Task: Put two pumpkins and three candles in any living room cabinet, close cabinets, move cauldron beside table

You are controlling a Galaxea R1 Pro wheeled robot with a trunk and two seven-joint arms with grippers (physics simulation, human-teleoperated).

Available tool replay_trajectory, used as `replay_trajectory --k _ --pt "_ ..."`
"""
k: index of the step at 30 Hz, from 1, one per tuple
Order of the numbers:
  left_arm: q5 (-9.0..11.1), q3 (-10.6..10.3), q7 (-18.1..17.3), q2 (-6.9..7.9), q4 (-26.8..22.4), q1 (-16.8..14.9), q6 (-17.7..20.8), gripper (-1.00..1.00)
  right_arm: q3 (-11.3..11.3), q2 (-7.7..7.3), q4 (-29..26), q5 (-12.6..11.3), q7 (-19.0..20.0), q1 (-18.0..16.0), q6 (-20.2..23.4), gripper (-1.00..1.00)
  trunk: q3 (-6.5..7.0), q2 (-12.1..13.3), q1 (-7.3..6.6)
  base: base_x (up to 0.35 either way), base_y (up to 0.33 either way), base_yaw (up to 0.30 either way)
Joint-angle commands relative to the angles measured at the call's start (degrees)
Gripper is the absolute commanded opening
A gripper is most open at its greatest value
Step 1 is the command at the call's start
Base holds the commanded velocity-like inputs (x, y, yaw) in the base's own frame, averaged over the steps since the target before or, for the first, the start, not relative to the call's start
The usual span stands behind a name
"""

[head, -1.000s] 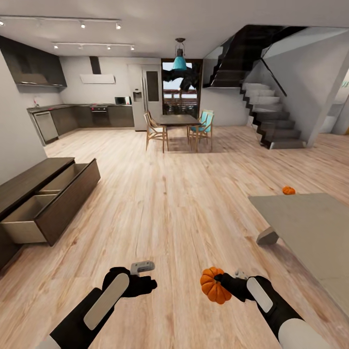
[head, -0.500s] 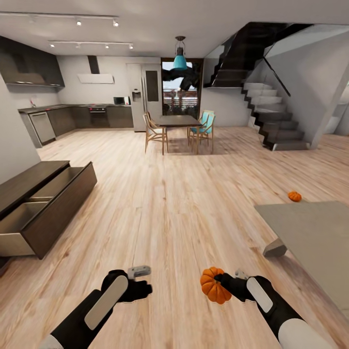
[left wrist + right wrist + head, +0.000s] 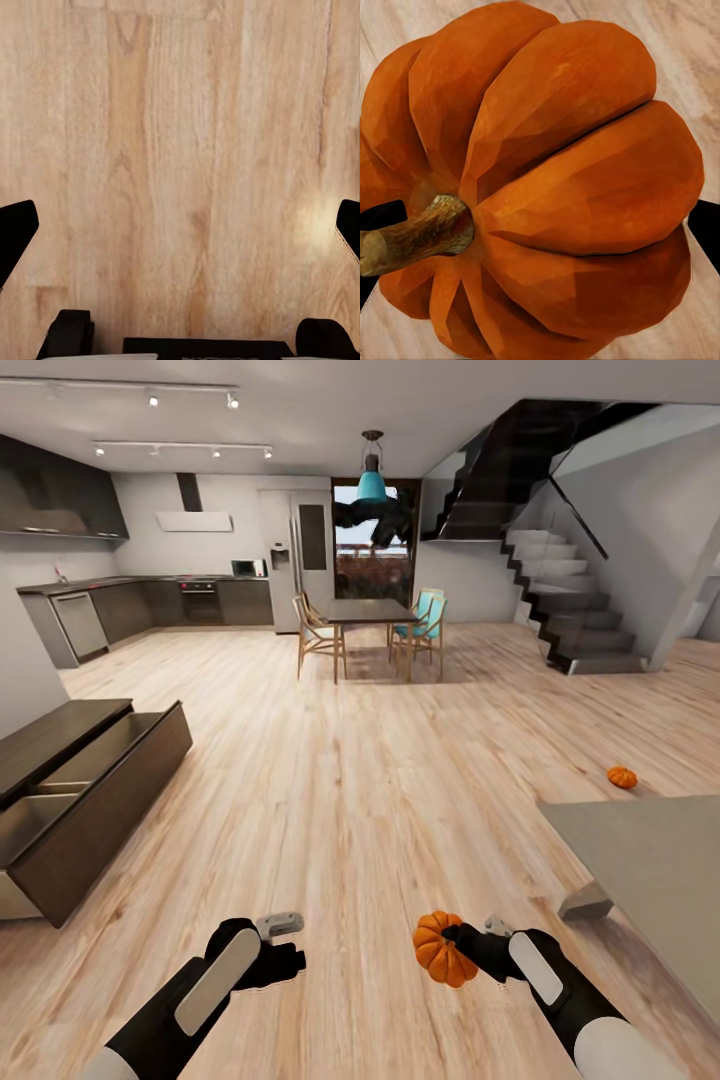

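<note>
My right gripper (image 3: 462,947) is shut on a bright-orange ribbed pumpkin (image 3: 441,950), held low over the wooden floor. Up close in the right wrist view, this pumpkin (image 3: 547,187) shows its brown stem and sits between the two black fingers (image 3: 375,216). A second pumpkin (image 3: 622,777) lies on the floor at the right, beyond the grey table (image 3: 660,860). My left gripper (image 3: 285,945) is open and empty, its fingers (image 3: 16,232) spread wide over bare floor. The dark-brown cabinet (image 3: 110,790) stands along the left wall with its drawers pulled open. Candles and cauldron are out of view.
A dining table with chairs (image 3: 368,625) stands far ahead in front of the kitchen units (image 3: 150,605). A dark staircase (image 3: 560,600) rises at the right. Wide wooden floor (image 3: 360,790) lies between the cabinet and the grey table.
The whole view has moved forward: the cabinet slid toward the left edge, the floor pumpkin and grey table toward the right. My left gripper has dropped slightly. The right gripper still holds its pumpkin.
</note>
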Motion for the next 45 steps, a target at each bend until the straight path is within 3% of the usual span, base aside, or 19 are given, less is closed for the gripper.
replay_trajectory --k 1,45 --pt "0.58 -0.17 0.6 0.05 -0.07 -0.06 -0.06 1.0 0.33 -0.07 -0.12 -0.8 -0.44 -0.02 0.04 -1.0 -0.06 -0.03 0.03 0.338 0.0 0.0" --pt "0.58 -0.07 0.59 0.05 0.22 -0.14 -0.09 1.0 0.33 -0.07 -0.19 -0.89 -0.44 -0.03 0.15 -1.0 -0.06 -0.03 0.03 0.338 0.0 0.0"
